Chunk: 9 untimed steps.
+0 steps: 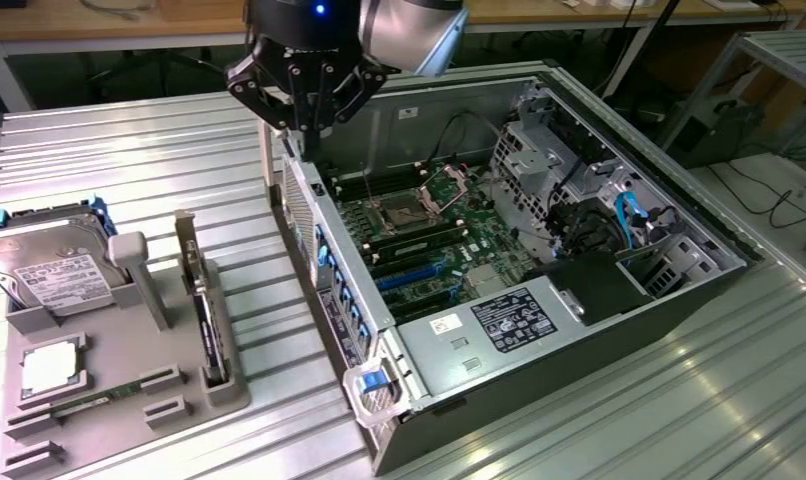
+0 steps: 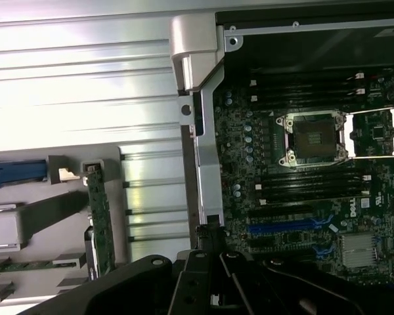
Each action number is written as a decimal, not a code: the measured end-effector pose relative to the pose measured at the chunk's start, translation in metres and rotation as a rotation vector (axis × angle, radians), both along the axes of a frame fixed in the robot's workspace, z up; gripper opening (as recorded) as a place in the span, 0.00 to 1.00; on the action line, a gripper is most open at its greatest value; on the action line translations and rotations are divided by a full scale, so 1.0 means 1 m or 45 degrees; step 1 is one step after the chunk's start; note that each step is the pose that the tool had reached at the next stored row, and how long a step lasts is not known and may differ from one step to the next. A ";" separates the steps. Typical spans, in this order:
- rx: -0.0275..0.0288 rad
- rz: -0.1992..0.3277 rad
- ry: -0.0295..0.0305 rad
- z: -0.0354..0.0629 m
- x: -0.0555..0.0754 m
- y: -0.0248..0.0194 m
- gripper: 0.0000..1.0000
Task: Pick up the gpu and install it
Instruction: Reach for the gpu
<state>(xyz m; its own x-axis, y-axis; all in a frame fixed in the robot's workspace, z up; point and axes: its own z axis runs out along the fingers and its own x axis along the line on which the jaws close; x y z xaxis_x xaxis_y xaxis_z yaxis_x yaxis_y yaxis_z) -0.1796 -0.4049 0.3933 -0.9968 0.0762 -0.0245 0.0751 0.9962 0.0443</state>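
Up close, dark gripper [image 2: 207, 235], pinched narrow, holding nothing, over computer case [image 1: 296, 210] wall. Well apart, gpu [image 1: 208, 335] standing on edge in grey tray [image 1: 143, 345]. Likely light, stiff, easy to break; best pinched by bare top edge.

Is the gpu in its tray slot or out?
In: the gpu stands on edge in the gray tray's slot, apart from the tool.

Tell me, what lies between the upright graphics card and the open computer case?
Just the grey holder's rim, then bare ribbed table, between graphics card and computer case; the exterior view shows it.
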 end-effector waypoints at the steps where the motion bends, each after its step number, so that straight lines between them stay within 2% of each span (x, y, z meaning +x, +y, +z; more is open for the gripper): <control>1: 0.0000 0.000 0.0000 0.0000 -0.001 -0.0001 0.11; 9: 0.0000 0.000 0.0000 0.0000 -0.009 -0.0010 0.11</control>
<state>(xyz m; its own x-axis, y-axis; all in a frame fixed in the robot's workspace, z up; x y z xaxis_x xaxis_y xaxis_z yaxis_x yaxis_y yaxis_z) -0.1888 -0.4059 0.3933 -0.9968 0.0763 -0.0244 0.0751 0.9962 0.0443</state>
